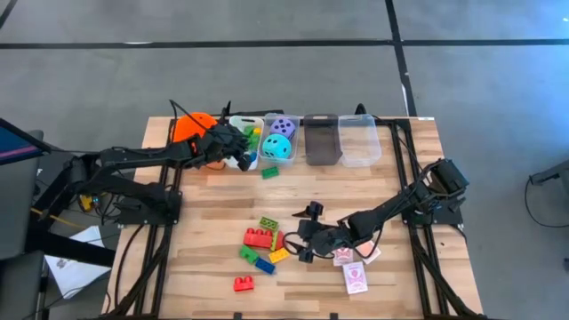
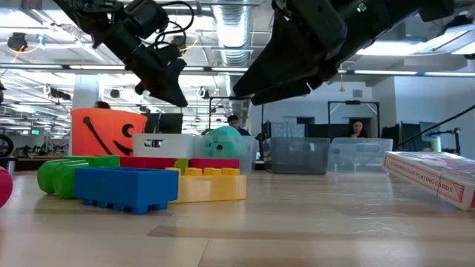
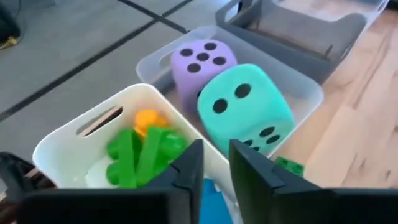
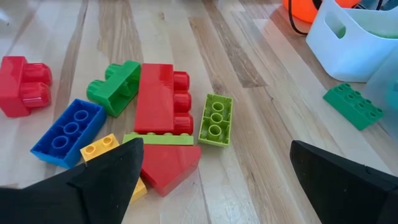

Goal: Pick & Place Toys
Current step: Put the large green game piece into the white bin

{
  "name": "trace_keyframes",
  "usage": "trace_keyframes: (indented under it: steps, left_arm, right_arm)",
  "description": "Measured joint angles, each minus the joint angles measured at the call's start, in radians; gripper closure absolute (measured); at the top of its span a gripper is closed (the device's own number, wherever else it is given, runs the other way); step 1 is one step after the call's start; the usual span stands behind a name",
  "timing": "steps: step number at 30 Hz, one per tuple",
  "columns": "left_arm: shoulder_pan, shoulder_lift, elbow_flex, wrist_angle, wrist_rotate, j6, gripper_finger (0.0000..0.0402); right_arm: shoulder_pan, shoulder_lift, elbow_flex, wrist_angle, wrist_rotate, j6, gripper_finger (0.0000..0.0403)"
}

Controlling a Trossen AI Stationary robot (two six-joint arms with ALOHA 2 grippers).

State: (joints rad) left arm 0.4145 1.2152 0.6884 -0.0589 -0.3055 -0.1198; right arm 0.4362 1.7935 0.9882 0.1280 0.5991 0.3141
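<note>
**A:** Where are you at?

**B:** I've got the left gripper at the far left, over the white bin beside the orange bucket. Fingers nearly together, thin gap only. Something blue shows in that gap, but I can't tell if it's gripped. I'd say it's there to drop a brick: green bricks and an orange piece already lie in that bin.

**A:** Dice?

**B:** Purple die and teal die share the next bin to the right, touching. Done, I'd judge.

**A:** Right arm?

**B:** Right gripper is just right of the brick pile at near centre, jaws spread wide, empty. Idle for now, held still well above the table.

**A:** Anything in the way?

**B:** Pile is tight: red, blue brick and yellow touch, so a neighbour may get nudged. Lone red brick sits nearer, apart. One green brick is stray on the table just near the bins. Playing cards lie right of the gripper, clear.
</note>
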Motion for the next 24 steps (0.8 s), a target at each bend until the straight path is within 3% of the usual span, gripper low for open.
trace_keyframes:
  steps: [5, 7, 11, 13, 19, 24]
  left_arm:
    - [-0.002, -0.007, 0.000, 0.039, 0.032, -0.055, 0.0291]
    - [-0.001, -0.014, 0.000, 0.051, 0.157, -0.075, 0.0279]
    - [-0.040, -0.017, 0.000, 0.126, 0.503, -0.086, 0.0264]
    - [-0.100, -0.018, 0.000, 0.153, 0.584, -0.090, 0.0261]
    - [-0.346, -0.017, 0.000, 0.153, 0.594, -0.089, 0.0260]
    - [-0.555, -0.013, 0.000, 0.132, 0.488, -0.084, 0.0260]
  right_arm:
    - [0.000, 0.000, 0.000, 0.000, 0.000, 0.000, 0.0006]
    - [0.000, 0.000, 0.000, 0.002, 0.000, 0.000, 0.0006]
    - [0.000, 0.000, 0.000, 0.010, 0.000, 0.000, 0.0006]
    - [-0.001, 0.000, 0.000, 0.010, 0.000, 0.000, 0.0006]
    - [0.000, 0.000, 0.000, 0.015, 0.000, 0.000, 0.0006]
    - [0.000, 0.000, 0.000, 0.015, 0.000, 0.000, 0.0006]
